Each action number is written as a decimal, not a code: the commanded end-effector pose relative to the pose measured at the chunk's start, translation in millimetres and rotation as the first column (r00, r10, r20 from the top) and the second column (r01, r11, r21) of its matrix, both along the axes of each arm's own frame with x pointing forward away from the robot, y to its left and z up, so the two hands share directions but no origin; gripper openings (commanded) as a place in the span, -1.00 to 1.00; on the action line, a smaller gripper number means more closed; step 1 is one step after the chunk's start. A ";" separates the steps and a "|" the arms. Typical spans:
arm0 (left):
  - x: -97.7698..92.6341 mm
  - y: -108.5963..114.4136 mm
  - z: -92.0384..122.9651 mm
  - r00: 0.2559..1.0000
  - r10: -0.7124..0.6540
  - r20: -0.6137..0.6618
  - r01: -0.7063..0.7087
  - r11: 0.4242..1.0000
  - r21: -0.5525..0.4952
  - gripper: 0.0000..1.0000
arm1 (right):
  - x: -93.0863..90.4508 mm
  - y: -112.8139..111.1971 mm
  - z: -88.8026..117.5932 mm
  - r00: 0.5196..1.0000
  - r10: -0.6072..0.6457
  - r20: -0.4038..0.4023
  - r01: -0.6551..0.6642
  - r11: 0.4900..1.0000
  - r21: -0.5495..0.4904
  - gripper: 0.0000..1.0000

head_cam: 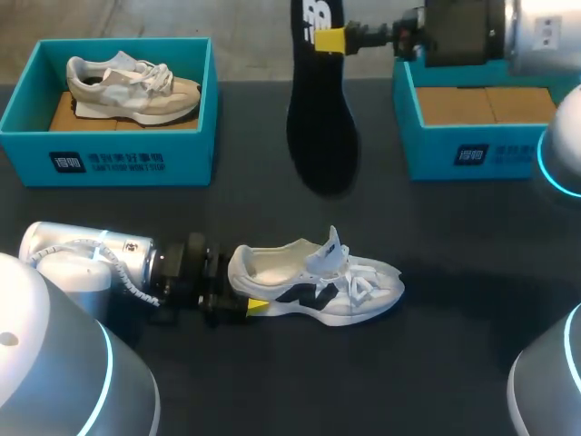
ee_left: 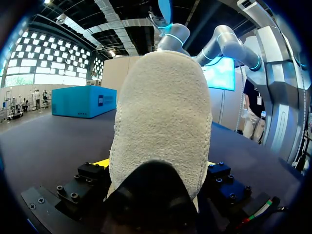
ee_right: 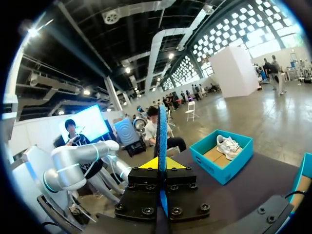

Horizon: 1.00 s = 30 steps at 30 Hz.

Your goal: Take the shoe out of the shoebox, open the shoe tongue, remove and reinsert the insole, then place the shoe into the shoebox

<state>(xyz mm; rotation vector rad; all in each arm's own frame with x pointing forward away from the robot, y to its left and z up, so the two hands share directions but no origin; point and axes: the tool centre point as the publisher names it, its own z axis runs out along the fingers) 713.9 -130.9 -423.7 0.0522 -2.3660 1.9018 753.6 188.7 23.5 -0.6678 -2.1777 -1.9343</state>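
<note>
Head view showed us the white shoe [head_cam: 313,282] lying on its sole on the dark table [head_cam: 272,381], near the front, its toe pointing toward our right side and its tongue [head_cam: 333,243] standing up. Our left gripper [head_cam: 238,291] was at the heel, low over the table. One yellow tip showed against the near side of the heel, and the other was hidden behind the shoe.

From the left wrist view we saw the heel of the shoe [ee_left: 161,122] filling the space between the fingers, with a yellow tip pressed against it on each side, so the left gripper [ee_left: 156,165] was clamped on the shoe.

Our right gripper [head_cam: 331,39] was at the far edge of the table, holding the black insole [head_cam: 318,118] by its upper end. The insole hung upright between the two boxes. Its lower end was clear of the table. In the right wrist view the insole [ee_right: 162,126] appeared edge-on, pinched between the two yellow-tipped fingers of the right gripper [ee_right: 159,163].

At the far left stood a teal shoebox [head_cam: 127,159] with a beige shoe [head_cam: 132,86] inside. A second shoebox [head_cam: 472,150], lined with brown cardboard, stood at the far right, under our right arm.
</note>
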 end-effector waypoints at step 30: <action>0.7 -0.1 -2.6 1.000 -0.001 -0.001 0.001 1.000 0.000 -1.00 | -48.8 -84.7 31.7 0.994 -0.007 -0.106 0.017 0.996 0.087 -1.00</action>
